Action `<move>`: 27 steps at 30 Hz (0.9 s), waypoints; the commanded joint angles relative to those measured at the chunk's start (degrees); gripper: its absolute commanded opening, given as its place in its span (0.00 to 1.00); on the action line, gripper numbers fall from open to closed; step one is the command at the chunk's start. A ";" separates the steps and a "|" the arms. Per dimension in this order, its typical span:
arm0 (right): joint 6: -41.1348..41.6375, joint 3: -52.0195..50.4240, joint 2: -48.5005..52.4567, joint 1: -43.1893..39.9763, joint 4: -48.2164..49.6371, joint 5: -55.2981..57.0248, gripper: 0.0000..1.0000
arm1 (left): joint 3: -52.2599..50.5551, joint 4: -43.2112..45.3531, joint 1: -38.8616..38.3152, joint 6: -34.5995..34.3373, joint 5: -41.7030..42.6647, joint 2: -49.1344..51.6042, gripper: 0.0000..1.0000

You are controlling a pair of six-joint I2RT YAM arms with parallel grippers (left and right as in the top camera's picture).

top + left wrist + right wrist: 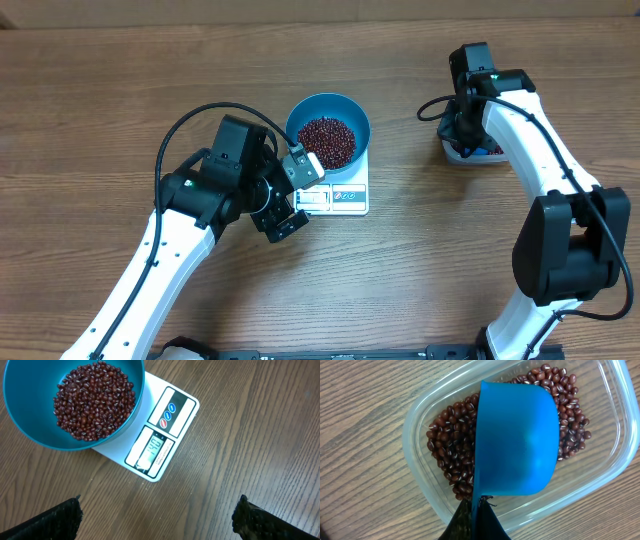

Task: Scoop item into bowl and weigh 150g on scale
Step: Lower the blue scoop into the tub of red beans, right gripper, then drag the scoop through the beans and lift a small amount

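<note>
Your right claw (475, 522) grips the blue plastic scoop (517, 440), hiding small red-brown beans (451, 455) in the clear plastic tub (417, 427); your left claw (292, 195) gapes, holding nothing.

Upright teal bowl (330, 104) w/ red-brown beans (326, 142) atop white sq. scale (345, 196)

A brown wood-grain table (100, 80) is seen across the whole overhead view. A white scale (345, 197) is set on it at centre; a clear tub (452, 153) is placed at upper right.
</note>
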 commanded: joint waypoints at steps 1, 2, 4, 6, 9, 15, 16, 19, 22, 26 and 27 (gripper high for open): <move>-0.39 1.20 -1.90 -0.39 0.42 -2.84 0.04 | -0.31 0.24 -0.09 1.07 0.46 0.31 1.00; -0.39 1.49 -2.43 -0.68 0.39 -2.86 0.04 | -0.31 0.24 -0.09 1.09 0.46 0.31 1.00; -0.37 2.25 -3.74 -1.90 -0.17 -3.15 0.04 | -0.31 0.22 -0.09 1.09 0.46 0.31 1.00; -0.39 2.78 -4.28 -2.91 -1.18 -3.39 0.04 | -0.31 0.24 -0.09 1.07 0.46 0.31 1.00; -0.42 2.99 -4.68 -4.83 -2.78 -4.44 0.04 | -0.31 0.24 -0.09 1.09 0.46 0.31 0.99; -3.21 2.99 -4.68 -8.24 -2.97 -13.11 0.04 | -0.31 0.24 -0.09 1.09 0.46 0.31 1.00; -4.09 2.99 -4.68 -8.81 -2.78 -15.37 0.04 | -0.31 0.24 -0.09 1.09 0.46 0.31 0.99; -6.67 2.99 -4.68 -10.49 -2.54 -21.51 0.04 | -0.31 0.24 -0.09 1.09 0.46 0.31 1.00; -10.88 2.99 -4.68 -12.50 -2.60 -29.55 0.04 | -0.31 0.22 -0.09 1.09 0.46 0.31 1.00; -10.97 2.99 -4.68 -14.21 -2.60 -31.41 0.04 | -0.31 0.22 -0.09 1.09 0.46 0.31 0.99; -10.99 2.99 -4.68 -14.58 -2.62 -31.39 0.04 | -0.31 0.22 -0.09 1.09 0.46 0.31 1.00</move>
